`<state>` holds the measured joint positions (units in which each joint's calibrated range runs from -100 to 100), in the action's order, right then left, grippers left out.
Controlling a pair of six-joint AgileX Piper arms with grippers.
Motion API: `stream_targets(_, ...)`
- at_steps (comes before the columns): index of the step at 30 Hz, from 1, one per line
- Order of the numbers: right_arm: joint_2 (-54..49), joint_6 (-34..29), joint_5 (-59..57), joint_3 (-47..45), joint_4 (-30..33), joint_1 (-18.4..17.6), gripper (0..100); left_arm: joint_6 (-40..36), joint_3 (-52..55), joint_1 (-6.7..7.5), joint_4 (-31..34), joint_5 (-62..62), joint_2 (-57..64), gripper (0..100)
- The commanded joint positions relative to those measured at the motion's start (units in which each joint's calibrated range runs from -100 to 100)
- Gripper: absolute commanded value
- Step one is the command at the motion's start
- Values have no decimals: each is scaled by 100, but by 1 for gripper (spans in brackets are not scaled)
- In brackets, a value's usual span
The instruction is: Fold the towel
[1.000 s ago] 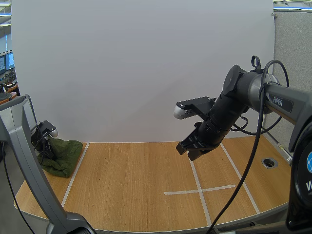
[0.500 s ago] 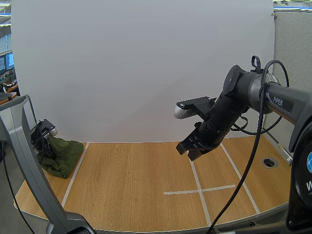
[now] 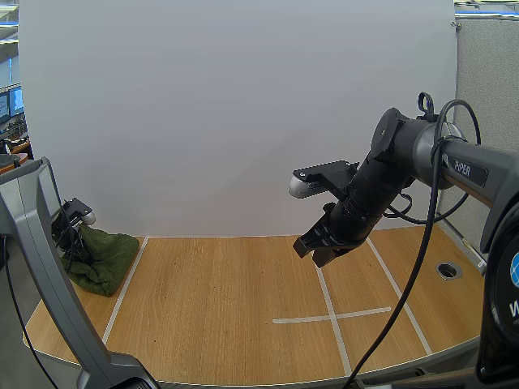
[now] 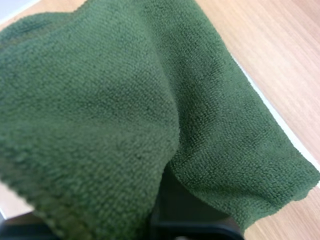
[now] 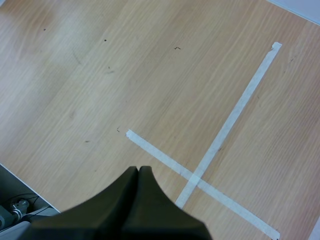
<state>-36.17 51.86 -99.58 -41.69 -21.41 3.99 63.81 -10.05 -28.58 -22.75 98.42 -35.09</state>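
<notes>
high: my right gripper (image 3: 319, 253) hangs above the table (image 3: 219, 304), wood open all round it; my left gripper (image 3: 71, 240) sits at the bunched green towel (image 3: 107, 258) by the table's left edge | left wrist: towel drapes over me (grip state: cannot tell) | right wrist: right gripper closed to one wedge, empty, tape cross (image 5: 196, 176) just beyond its tips

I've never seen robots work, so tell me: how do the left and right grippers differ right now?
The left gripper is down at the green towel at the table's far left edge; the right gripper hangs in the air over the white tape lines. Towel cloth lies right up against the left gripper; the right gripper touches nothing, its fingers shut together. Both are black.
</notes>
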Motion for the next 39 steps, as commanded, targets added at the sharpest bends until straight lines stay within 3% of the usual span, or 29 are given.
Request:
stream_targets(1,-71,93,16,-6,34,-2,0,-74,-32,-72,-144,158,3,0)
stream_targets(13,-71,93,53,-6,34,-2,0,-74,-32,-72,-359,158,3,0)
stream_targets(15,-71,93,53,-6,34,-2,0,-74,-32,-72,-373,158,3,8)
stream_targets(18,-71,100,54,-6,59,-2,0,-115,-32,-80,-373,158,3,42)
stream_targets(21,-71,100,54,-6,88,-2,0,-197,-32,-95,-381,158,28,92)
stream_targets(22,-71,100,54,-6,88,-2,0,-241,-32,-103,-381,158,28,100)
stream_targets(33,-71,100,340,-6,88,-2,0,-293,-548,-297,-453,158,605,100)
stream_targets(39,-71,100,400,-6,76,-2,0,-542,-1081,-309,-1021,158,1298,100)
